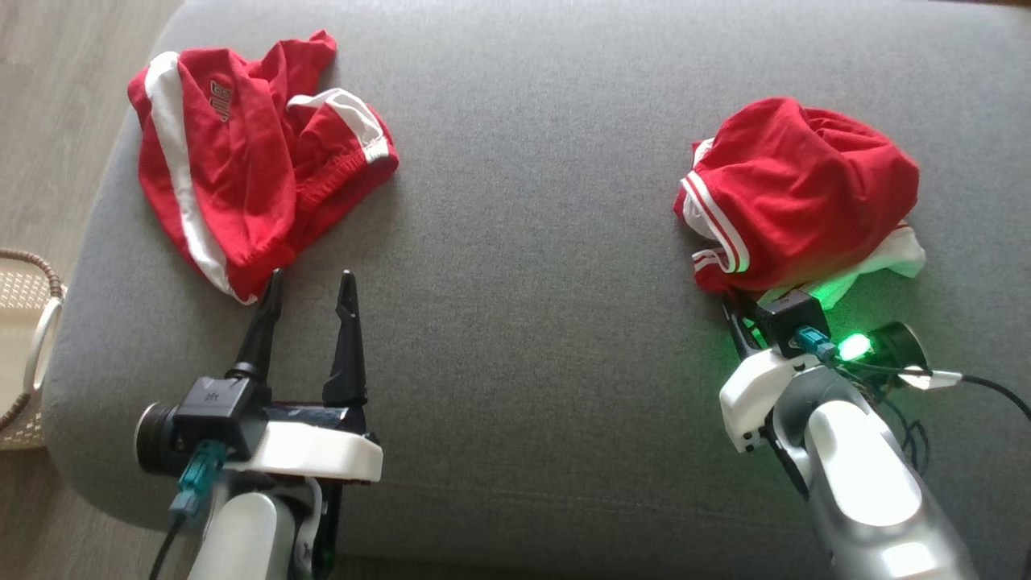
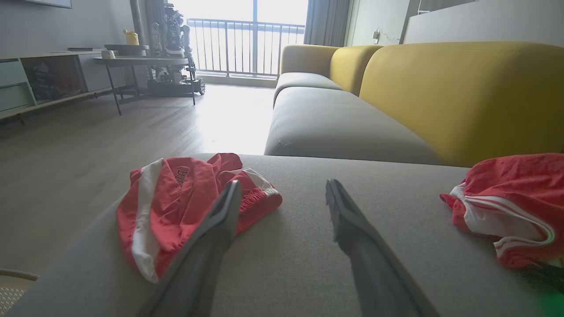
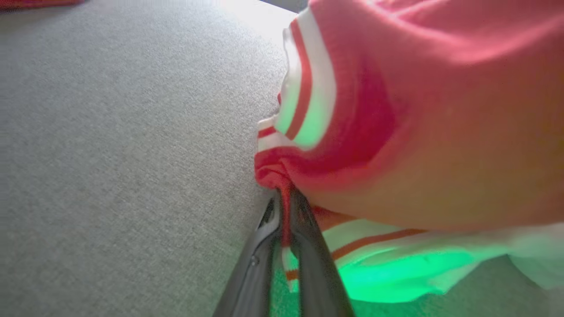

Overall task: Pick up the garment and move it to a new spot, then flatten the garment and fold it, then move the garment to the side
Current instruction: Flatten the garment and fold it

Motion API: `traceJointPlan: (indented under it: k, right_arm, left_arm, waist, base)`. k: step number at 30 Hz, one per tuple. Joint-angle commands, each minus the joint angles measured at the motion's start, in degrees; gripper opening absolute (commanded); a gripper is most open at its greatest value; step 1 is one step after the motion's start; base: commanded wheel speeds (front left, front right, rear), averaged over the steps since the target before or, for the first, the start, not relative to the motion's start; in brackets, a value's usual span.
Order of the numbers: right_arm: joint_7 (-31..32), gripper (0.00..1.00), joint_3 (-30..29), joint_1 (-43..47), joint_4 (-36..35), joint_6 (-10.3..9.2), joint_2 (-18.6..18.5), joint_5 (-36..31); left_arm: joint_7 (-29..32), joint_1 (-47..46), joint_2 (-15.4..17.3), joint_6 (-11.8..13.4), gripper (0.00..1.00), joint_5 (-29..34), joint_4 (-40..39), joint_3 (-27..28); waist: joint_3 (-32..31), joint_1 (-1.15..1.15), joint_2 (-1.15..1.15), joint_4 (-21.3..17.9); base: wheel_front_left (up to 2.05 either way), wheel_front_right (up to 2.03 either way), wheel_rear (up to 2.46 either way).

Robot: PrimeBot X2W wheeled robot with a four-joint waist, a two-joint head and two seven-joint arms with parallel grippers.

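Basket (image 1: pixel 24 338) cut off at edge, left garment (image 1: pixel 242 161) print illegible

White forearms (image 1: pixel 866 475), black pincer fingers (image 1: pixel 348 346), teal plugs (image 1: pixel 197 477)

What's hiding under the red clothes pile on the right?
A white, red-striped layer pokes out beneath the red pile, lying on the grey cushion. How far it runs underneath is covered.

The grey cushion (image 1: pixel 523 201) carries two crumpled red-and-white garments, well apart: the left garment (image 1: pixel 242 161) near its far left corner, the right garment (image 1: pixel 797 193) toward its right side.
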Motion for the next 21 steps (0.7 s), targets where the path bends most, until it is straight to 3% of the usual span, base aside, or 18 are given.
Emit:
traceJointPlan:
  k: [1, 7, 14, 21]
  right_arm:
    - [-0.91, 0.00, 1.55, -2.11, -1.32, -0.02, 0.19, 0.44]
    - [-2.15, 0.00, 4.75, -3.21, -1.62, -0.02, 0.19, 3.81]
    - [-2.42, 0.00, 17.76, -9.52, -5.70, -0.02, 0.19, 15.82]
    - [-3.63, 0.00, 27.85, -22.00, -14.03, -0.02, 0.19, 32.08]
  left_arm:
    - [-0.28, -2.10, 0.07, 0.29, 1.00, -0.20, -1.60, 1.51]
    - [-0.28, -1.32, 0.07, 0.27, 1.00, -0.12, -1.47, 1.72]
    - [-0.28, -0.51, 0.07, 0.08, 1.00, -0.05, -1.22, 1.54]
    - [-0.28, 0.65, 0.07, 0.16, 1.00, -0.11, -0.92, 1.11]
  waist:
    - [-0.44, 0.00, 0.00, -0.04]
    - [-2.15, 0.00, 0.00, -0.14]
    - [-3.99, 0.00, 0.00, -0.02]
    - [-5.72, 0.00, 0.00, 0.19]
  base:
    - [0.00, 0.00, 0.00]
    - [0.00, 0.00, 0.00]
    - [0.00, 0.00, 0.00]
    - [0.00, 0.00, 0.00]
